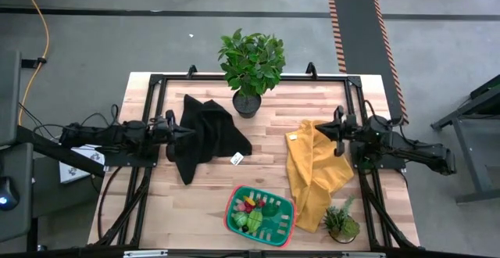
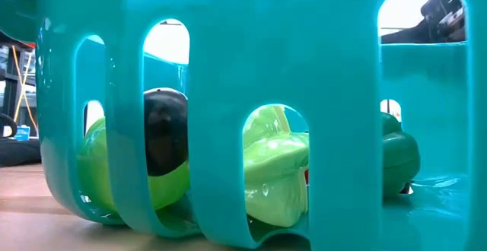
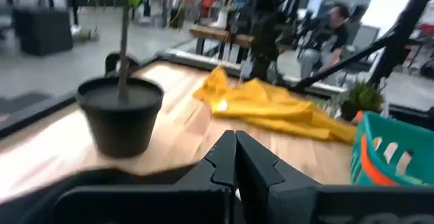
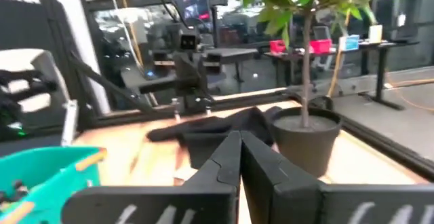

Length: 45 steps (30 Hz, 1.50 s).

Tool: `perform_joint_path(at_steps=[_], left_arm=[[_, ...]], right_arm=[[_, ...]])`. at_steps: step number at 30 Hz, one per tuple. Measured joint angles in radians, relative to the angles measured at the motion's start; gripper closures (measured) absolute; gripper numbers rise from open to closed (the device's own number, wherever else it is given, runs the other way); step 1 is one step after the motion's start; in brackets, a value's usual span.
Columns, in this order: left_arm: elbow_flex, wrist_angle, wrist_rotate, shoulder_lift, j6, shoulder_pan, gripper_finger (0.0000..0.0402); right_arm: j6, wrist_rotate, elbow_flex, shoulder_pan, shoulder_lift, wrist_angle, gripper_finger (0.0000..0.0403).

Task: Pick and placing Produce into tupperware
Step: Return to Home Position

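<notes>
The tupperware (image 1: 275,228), a green slotted tray with a red rim, sits near the table's near edge. It reads teal in the left wrist view (image 3: 395,157) and the right wrist view (image 4: 47,173). The produce (image 1: 254,209) lies inside it: lime-green, red and dark bits. Through its slotted wall (image 2: 335,129) the low view shows lime-green pieces (image 2: 278,167) and a dark one (image 2: 165,133). My left gripper (image 1: 181,130) (image 3: 235,157) is shut at the left edge of a black cloth. My right gripper (image 1: 334,130) (image 4: 239,156) is shut at the yellow cloth's far right part.
A black cloth (image 1: 205,133) lies left of centre and a yellow cloth (image 1: 312,172) right of centre. A tall potted plant (image 1: 251,66) stands at the far edge, a small one (image 1: 341,223) at the near right corner. A white tag (image 1: 238,159) lies mid-table.
</notes>
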Motion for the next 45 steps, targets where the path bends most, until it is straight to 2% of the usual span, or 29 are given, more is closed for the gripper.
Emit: perform_joint_path(at_steps=[6,13,16,22,28,38,45], left_arm=[[0.032,-0.069,-0.013,0.000,-0.034,0.000,0.0402],[0.044,-0.139,-0.012,0.000,-0.047,0.000,0.0402],[0.044,-0.148,-0.009,0.000,-0.066,0.000,0.0402],[0.044,-0.149,-0.009,-0.001,-0.071,0.000,0.0402],[0.044,-0.159,-0.008,-0.001,-0.072,0.000,0.0402],[0.044,-0.224,-0.005,-0.001,-0.091,0.000,0.0402],[0.044,-0.242,0.021,-0.001,-0.098,0.000,0.0402]], right_arm=[[-0.063,0.090,0.018,0.000,0.000,-0.083,0.0403],[-0.062,0.094,0.047,0.000,0.000,-0.191,0.0403],[-0.060,0.078,0.047,0.000,0.000,-0.184,0.0403],[-0.082,0.059,0.000,0.000,0.000,-0.005,0.0403],[-0.088,0.056,0.000,0.000,0.000,0.040,0.0403],[-0.083,0.065,0.000,0.000,0.000,-0.052,0.0403],[-0.036,0.069,0.000,0.000,0.000,-0.052,0.0403]])
